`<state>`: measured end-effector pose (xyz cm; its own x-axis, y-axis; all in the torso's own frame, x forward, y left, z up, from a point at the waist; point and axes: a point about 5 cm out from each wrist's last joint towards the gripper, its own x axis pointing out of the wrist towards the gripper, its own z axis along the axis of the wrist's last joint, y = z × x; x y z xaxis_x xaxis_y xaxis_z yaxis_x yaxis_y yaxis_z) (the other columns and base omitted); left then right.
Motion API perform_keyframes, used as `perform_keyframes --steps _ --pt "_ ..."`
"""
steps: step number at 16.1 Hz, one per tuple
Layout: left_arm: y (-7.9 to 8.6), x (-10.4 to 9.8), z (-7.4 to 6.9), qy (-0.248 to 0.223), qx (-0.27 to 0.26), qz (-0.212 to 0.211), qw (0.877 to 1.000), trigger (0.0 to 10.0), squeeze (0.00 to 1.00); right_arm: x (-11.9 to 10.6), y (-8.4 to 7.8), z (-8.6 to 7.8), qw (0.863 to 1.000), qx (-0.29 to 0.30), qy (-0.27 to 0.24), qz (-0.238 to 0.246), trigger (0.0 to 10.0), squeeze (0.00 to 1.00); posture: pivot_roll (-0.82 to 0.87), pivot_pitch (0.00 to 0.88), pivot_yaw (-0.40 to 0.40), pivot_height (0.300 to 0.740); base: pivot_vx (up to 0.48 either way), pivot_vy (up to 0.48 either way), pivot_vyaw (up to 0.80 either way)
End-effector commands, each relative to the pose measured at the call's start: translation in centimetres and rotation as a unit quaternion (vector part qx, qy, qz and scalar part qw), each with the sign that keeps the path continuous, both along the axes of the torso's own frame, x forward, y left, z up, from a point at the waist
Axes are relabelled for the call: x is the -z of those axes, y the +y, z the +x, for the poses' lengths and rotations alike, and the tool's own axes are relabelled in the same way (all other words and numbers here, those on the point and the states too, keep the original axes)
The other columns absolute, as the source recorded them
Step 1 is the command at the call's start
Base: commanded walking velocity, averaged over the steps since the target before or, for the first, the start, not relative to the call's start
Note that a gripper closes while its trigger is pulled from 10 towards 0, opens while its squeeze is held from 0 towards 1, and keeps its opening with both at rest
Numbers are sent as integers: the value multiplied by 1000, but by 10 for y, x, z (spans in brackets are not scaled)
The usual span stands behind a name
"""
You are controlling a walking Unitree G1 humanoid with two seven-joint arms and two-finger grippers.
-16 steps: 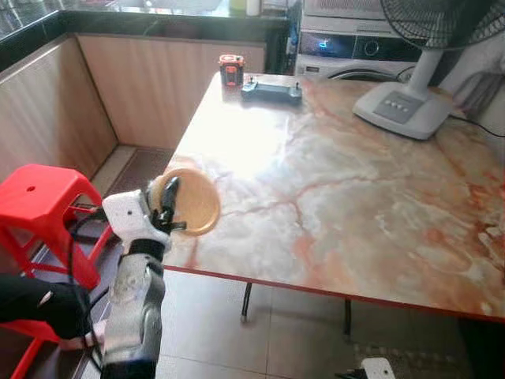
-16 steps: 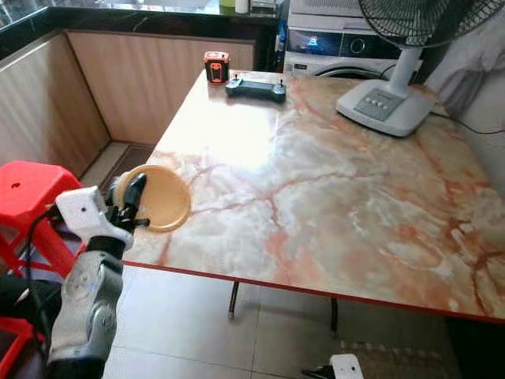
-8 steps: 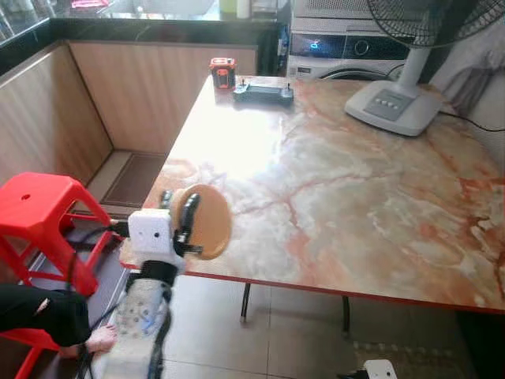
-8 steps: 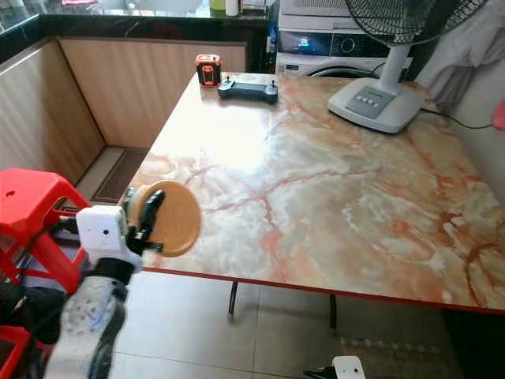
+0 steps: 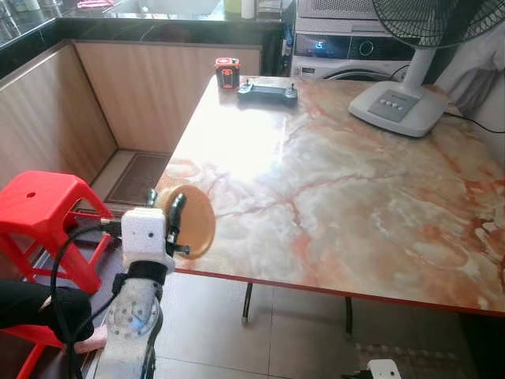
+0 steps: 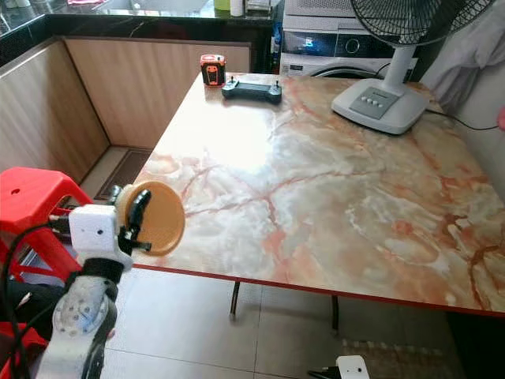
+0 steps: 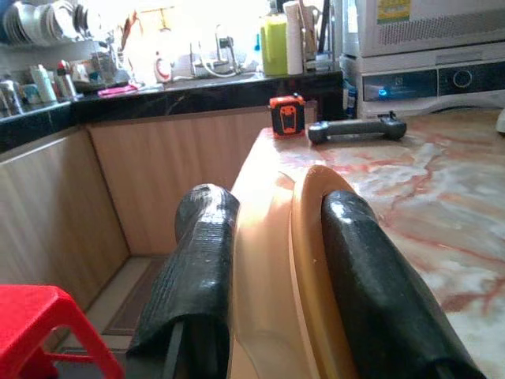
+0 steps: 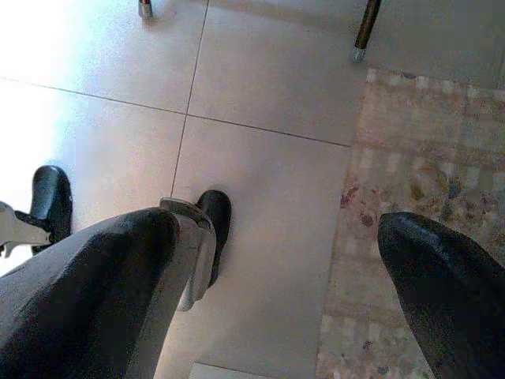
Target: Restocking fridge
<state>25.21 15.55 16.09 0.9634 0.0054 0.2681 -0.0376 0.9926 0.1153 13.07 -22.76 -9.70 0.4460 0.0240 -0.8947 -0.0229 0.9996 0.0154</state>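
A round tan tub with a lid is held on edge at the front left corner of the marble table [image 5: 355, 197]. My left gripper [image 5: 166, 197] is shut on the tub, one black finger on each face. In the left wrist view the tub's rim [image 7: 304, 253] runs between the two fingers [image 7: 207, 253] of the left gripper [image 7: 272, 205]. The tub overlaps the table's edge; I cannot tell whether it touches the top. My right gripper [image 8: 280, 229] hangs open over the tiled floor, holding nothing.
A red stool [image 5: 39, 205] stands left of the table, with a person's dark trouser leg below it. A fan base [image 5: 402, 103], a grey controller [image 5: 268, 91] and an orange tape measure [image 5: 228, 71] sit at the table's far side. A rug [image 8: 410, 197] lies under the table.
The head view swayed a little. The left gripper keeps its hold on the tub at the table's corner; the tub now stands more edge-on than a second ago.
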Motion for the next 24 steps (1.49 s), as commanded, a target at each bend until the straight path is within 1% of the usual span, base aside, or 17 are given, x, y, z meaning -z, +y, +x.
perform_keyframes --steps 1,5,15,18,20,24 --pt "2 -3 2 -5 -8 5 1000 10000 0 0 -2 -2 1000 5 -2 -2 10000 0 34 0 -5 740 0 480 0" --pt "-1 -2 6 0 -6 4 1000 10000 0 0 -1 0 1000 10 -4 2 10000 0 34 0 -7 740 0 480 0" --pt "0 2 12 13 0 -4 1000 10000 0 -1 0 2 1000 16 -11 5 10000 0 28 0 -8 740 0 477 0" --pt "5 1 13 7 1 5 1000 10000 0 -1 0 1 1000 17 -7 7 10000 0 27 0 -7 740 0 0 -133" --pt "8 1 14 8 -1 6 1000 10000 0 0 0 1 1000 5 -2 5 10000 0 25 0 -5 740 0 0 -794" --pt "11 0 15 3 -2 11 1000 10000 0 0 1 1 1000 6 -1 5 10000 0 26 0 -6 740 0 0 -788"
